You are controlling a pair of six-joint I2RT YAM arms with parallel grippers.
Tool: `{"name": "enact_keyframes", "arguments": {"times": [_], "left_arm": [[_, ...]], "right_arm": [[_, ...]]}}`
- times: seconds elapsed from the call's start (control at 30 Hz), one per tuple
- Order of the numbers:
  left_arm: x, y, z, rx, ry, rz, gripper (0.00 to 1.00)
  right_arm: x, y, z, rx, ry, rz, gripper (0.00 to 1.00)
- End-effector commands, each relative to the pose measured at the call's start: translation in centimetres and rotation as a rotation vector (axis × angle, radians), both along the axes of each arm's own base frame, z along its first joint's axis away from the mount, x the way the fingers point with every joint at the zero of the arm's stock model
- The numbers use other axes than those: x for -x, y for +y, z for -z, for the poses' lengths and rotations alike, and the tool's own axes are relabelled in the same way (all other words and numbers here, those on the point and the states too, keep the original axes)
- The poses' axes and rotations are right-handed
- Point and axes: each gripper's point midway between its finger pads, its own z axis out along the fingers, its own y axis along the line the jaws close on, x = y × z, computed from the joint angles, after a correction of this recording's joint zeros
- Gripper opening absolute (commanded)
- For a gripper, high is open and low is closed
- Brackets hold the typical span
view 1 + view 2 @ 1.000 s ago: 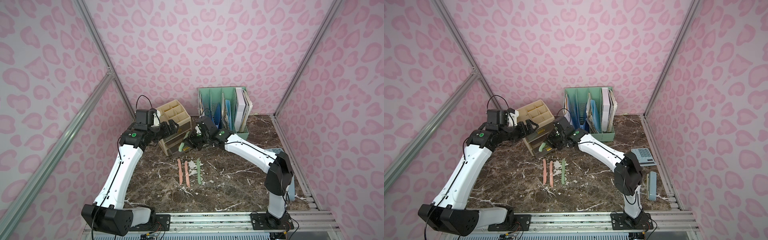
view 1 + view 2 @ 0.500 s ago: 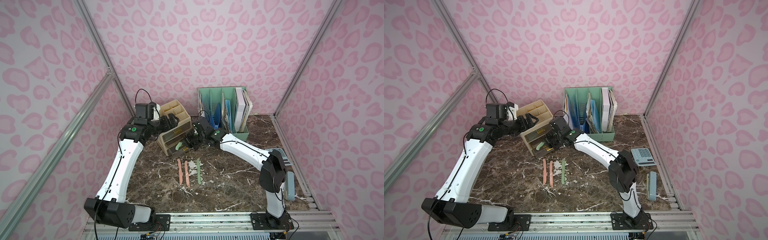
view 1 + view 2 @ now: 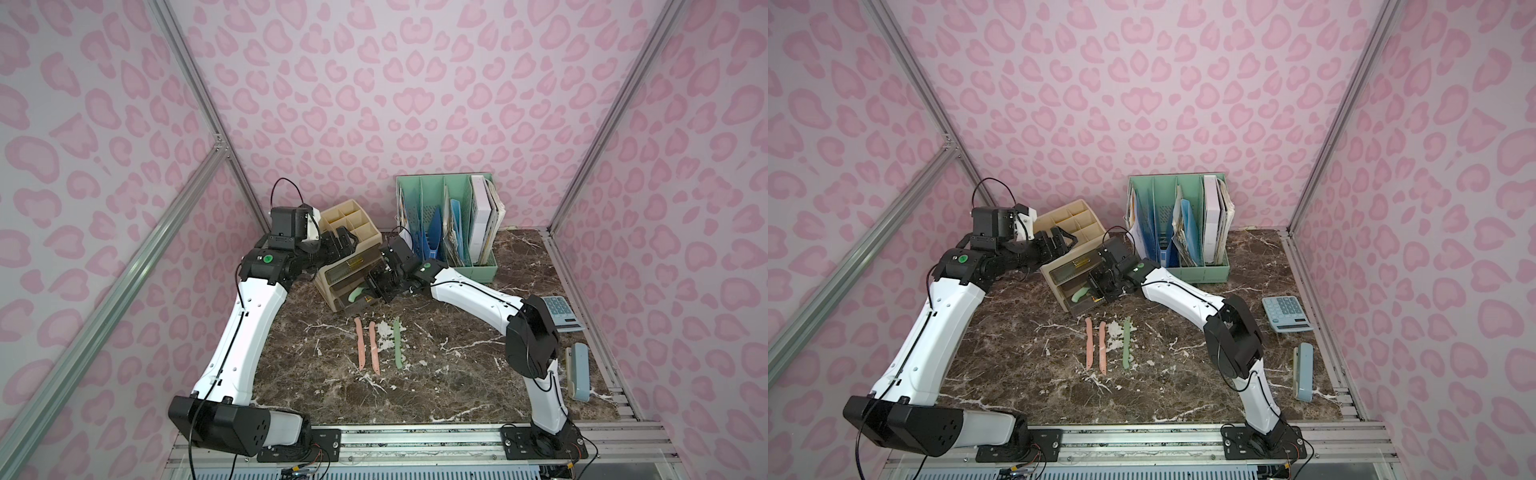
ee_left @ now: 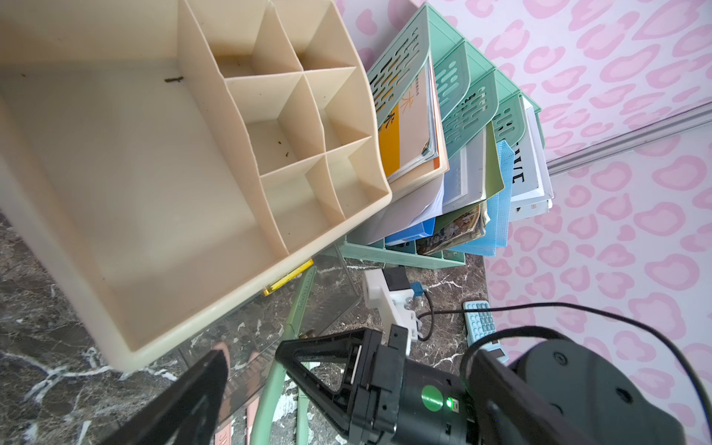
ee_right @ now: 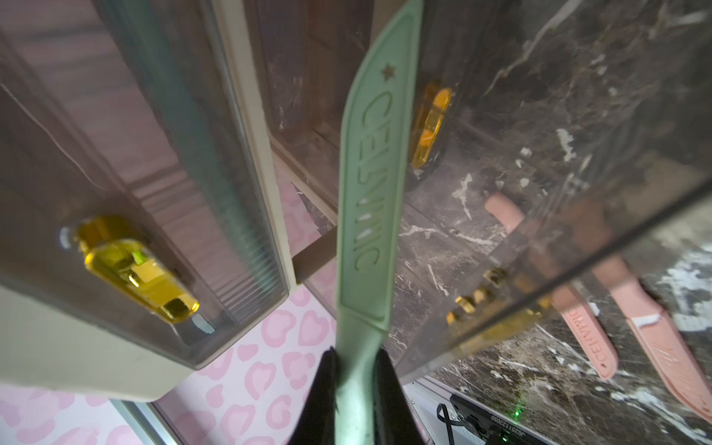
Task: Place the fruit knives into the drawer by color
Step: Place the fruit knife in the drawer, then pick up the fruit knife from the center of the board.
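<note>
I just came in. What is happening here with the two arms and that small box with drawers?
The right gripper is shut on a sage green fruit knife and holds it at the open lower drawer of the beige desk organizer. The left gripper hangs open over the organizer's top, holding nothing. Two pink knives and a second green knife lie side by side on the marble table, not yet put away.

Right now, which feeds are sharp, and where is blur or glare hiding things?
Right wrist view: green knife lettering sharp, right gripper at the lens blurred, smoky drawer wall dims the pink knives behind it. Left wrist view: organizer crisp, near fingers soft. Both top views: even light, sharp.
</note>
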Motion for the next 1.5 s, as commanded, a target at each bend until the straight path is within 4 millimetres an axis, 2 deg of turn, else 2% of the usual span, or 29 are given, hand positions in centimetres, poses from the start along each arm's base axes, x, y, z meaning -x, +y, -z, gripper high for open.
{"name": "enact_keyframes", "arguments": {"times": [0.0,0.13,0.27,0.43,0.57,0.8,1.0,1.1,1.13,1.2,1.47], "left_arm": [[-0.1,0.0,-0.3,-0.015,-0.023,0.01,0.99],[-0.1,0.0,-0.1,-0.012,-0.019,0.011,0.99],[0.0,0.0,0.1,-0.007,-0.014,0.011,0.99],[0.2,0.0,0.1,-0.008,-0.014,0.012,0.99],[0.3,-0.1,0.4,-0.004,-0.006,0.013,0.99],[0.9,-0.4,1.2,0.01,0.012,0.021,0.99],[1.8,-1.2,2.3,0.007,0.033,0.05,0.99],[2.4,-1.5,2.1,-0.001,0.026,0.065,0.99],[2.7,-1.6,3.4,-0.007,0.057,0.07,0.99],[3.1,-2.0,3.8,-0.009,0.066,0.085,0.99],[5.4,-2.8,6.0,-0.002,0.115,0.127,0.99]], "right_arm": [[-0.2,0.5,-0.6,-0.033,-0.008,-0.013,0.24],[-0.4,0.6,-0.6,-0.036,-0.017,-0.017,0.37],[-0.6,0.7,-0.8,-0.05,-0.028,-0.029,0.39],[-0.7,0.6,-2.4,-0.072,-0.09,-0.056,0.45],[0.0,0.2,-3.6,-0.092,-0.122,-0.097,0.51],[1.9,-1.5,-5.2,-0.098,-0.196,-0.196,0.75],[3.3,-3.5,-5.0,-0.059,-0.274,-0.269,0.86],[4.0,-4.7,-4.7,-0.019,-0.307,-0.298,0.92],[4.3,-5.1,-4.5,-0.003,-0.319,-0.309,0.94],[4.7,-5.8,-4.1,0.029,-0.339,-0.329,0.97],[5.6,-8.2,-1.9,0.196,-0.414,-0.416,0.99]]}}
